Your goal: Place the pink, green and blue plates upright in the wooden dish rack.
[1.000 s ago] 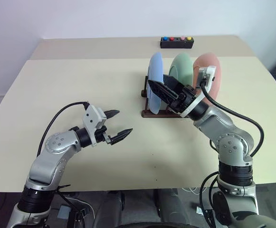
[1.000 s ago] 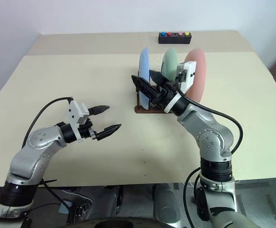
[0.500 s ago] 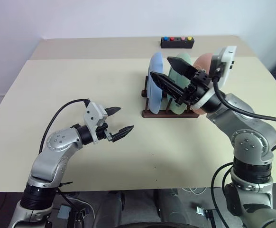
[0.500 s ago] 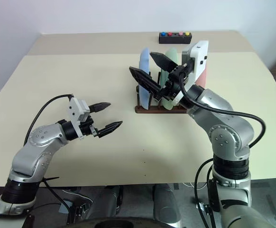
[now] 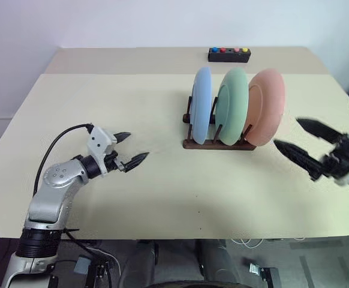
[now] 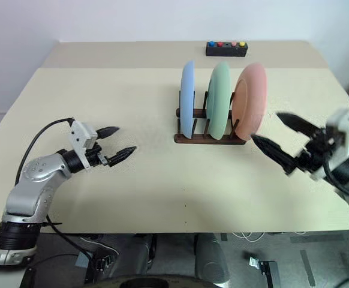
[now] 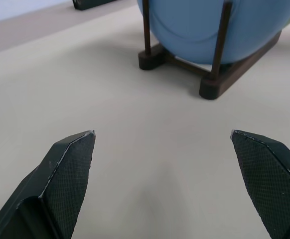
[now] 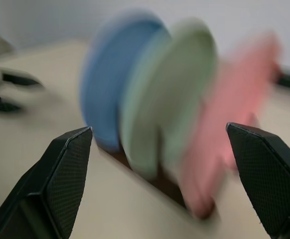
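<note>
Pale walls close in behind a broad cream table, whose far edge carries a small black box with coloured buttons toward its right corner. Right of the table's middle, well in from every edge, stands the wooden dish rack, dark rails and thin pegs. All three plates sit upright in it, side by side: the blue plate on the left, the green plate in the middle, the pink plate on the right, leaning a little outward. From how they lie, the task looks complete. These plates seem light, stiff matte plastic, unlikely to break, though a smooth rim could slip between narrow fingers. If one needed reseating, the best hold would likely be its upper rim, pinched across the thin edge and lifted straight up clear of the pegs, since the small rack probably shifts under any sideways push. The right gripper hangs near the table's right edge, beside the pink plate but apart from it, jaws spread wide and empty. The left gripper hovers toward the near left edge, well apart from the rack, likewise wide and holding nothing.
</note>
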`<state>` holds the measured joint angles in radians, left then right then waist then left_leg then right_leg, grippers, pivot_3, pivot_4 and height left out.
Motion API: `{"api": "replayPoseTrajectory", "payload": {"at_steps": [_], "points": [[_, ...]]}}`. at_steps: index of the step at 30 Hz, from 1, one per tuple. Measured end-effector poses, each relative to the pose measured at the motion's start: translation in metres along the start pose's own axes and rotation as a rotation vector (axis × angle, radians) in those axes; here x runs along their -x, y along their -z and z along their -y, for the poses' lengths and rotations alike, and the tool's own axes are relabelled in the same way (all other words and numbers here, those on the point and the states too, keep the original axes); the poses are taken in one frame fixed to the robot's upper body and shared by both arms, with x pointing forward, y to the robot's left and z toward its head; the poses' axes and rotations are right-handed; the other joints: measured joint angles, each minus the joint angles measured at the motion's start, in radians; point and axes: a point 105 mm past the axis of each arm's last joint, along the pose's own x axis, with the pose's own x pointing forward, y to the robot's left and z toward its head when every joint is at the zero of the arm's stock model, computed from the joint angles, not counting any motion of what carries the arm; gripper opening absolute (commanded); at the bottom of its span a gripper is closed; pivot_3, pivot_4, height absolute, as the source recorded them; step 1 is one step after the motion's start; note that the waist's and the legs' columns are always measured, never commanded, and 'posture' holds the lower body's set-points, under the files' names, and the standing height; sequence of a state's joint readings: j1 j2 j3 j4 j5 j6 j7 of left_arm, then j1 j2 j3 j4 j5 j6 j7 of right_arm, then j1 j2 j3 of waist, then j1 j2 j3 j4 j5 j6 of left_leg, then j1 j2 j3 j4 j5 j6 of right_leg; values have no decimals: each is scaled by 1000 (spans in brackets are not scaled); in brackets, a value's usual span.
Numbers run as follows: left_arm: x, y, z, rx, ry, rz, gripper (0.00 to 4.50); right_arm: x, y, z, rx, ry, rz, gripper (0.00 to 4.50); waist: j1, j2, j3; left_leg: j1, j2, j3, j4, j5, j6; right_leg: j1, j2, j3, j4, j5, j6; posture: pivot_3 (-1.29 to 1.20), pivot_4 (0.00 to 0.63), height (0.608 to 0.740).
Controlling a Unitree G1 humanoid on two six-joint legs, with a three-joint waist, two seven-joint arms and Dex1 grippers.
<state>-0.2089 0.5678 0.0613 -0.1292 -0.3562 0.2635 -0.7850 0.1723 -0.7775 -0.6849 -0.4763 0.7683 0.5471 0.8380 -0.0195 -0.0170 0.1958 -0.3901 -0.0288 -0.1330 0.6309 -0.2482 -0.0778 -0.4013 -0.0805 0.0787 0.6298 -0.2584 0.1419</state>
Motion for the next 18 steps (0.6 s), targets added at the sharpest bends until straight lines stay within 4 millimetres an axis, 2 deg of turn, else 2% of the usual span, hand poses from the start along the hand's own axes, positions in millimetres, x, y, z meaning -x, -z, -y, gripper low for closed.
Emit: {"api": "replayPoseTrajectory", "payload": {"at_steps": [4, 8, 18], "points": [[3, 10, -2, -8, -17, -21, 4500, 18, 38, 5, 14, 40, -119, 4362, 1, 0, 0, 1, 1, 0, 0, 0, 0, 2, 1, 0, -1, -2, -3, 0, 150, 740], [10, 25, 0, 7, -32, -63, 4500, 20, 63, 6, 8, 56, -157, 4362, 1, 0, 0, 1, 1, 0, 0, 0, 0, 2, 0, 0, 0, -1, -2, 0, 150, 740], [19, 39, 2, 30, -50, -98, 4500, 1, 64, 7, 30, 24, -119, 4362, 5, 0, 0, 1, 1, 0, 0, 0, 0, 2, 0, 0, -1, -1, -2, 0, 150, 740]]}}
